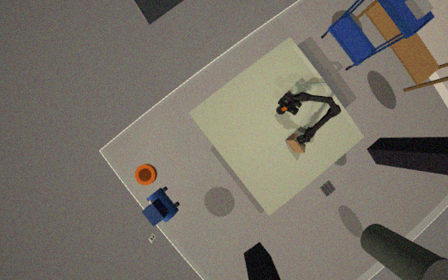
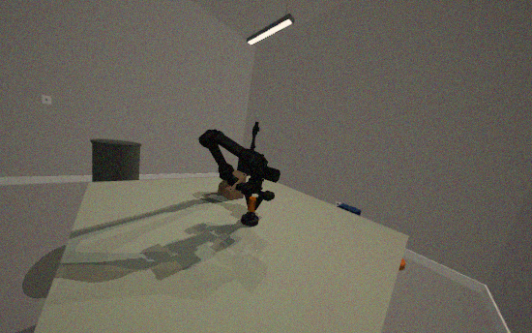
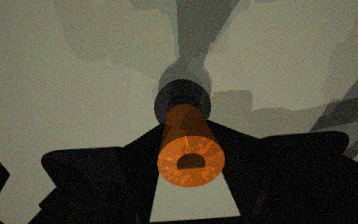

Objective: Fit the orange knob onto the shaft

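The orange knob [image 1: 284, 108] [image 2: 252, 204] [image 3: 191, 177] stands roughly upright over the dark round pedestal [image 1: 279, 111] [image 2: 250, 221] [image 3: 161, 106], gripped in the black claw [image 1: 287, 107] [image 2: 253, 203] [image 3: 184, 125]. In the wrist view its upper end faces the camera, showing a D-shaped hole with the flat side toward the bottom of the picture. The knob's body covers part of the pedestal, and the shaft is hidden, so I cannot tell how its flat side lies or whether the knob has begun to slide onto it. The fingers blend into one dark shape, their contact with the knob hard to make out. From above, the wrist parts crowd over the pedestal too.

The pale desk [image 1: 236, 134] [image 2: 329, 271] shows all four corners from above; in the exterior view its near edge is cut off. The pedestal sits inward from the upper-left edge of the top view. The arm [image 1: 319, 122] [image 2: 232, 146] bends out toward the upper-right edge, and the tan block [image 1: 294, 142] [image 2: 229, 190] at its foot is inside the lower-right edge. Open room lies between the pedestal and the desk's left corner.
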{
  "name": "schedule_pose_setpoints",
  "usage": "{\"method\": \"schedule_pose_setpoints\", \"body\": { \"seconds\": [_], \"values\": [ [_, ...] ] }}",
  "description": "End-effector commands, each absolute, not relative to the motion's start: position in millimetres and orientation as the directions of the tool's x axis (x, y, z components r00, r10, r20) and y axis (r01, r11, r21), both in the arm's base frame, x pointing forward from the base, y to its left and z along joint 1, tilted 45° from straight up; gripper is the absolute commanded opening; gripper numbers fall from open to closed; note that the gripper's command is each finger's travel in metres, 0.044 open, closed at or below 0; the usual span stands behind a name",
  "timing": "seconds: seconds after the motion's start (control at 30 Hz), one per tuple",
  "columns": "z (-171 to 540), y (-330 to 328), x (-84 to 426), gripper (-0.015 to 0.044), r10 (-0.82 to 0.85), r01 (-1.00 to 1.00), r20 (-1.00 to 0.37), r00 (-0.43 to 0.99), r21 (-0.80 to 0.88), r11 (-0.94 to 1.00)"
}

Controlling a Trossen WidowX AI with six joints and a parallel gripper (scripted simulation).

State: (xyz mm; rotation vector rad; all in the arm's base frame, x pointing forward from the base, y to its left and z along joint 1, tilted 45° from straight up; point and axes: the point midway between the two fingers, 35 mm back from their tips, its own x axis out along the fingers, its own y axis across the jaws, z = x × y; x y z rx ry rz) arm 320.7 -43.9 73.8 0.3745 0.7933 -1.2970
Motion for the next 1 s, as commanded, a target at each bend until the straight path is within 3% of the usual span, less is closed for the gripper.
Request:
{"method": "schedule_pose_setpoints", "body": {
  "seconds": [0.0,0.27,0.5,0.97],
  "values": [
    [73.2,-43.8,321.1,0.0,-0.708,0.951,-0.703,0.064,-0.173,0.257],
    [77.0,-40.7,320.9,0.0,-0.708,0.953,-0.703,0.064,-0.167,0.251],
    [76.2,-42.3,321.6,0.0,-0.708,0.993,-0.703,0.064,-0.026,0.115],
    [73.5,-43.4,321.0,0.0,-0.708,0.993,-0.703,0.064,-0.026,0.115]
  ]
}}
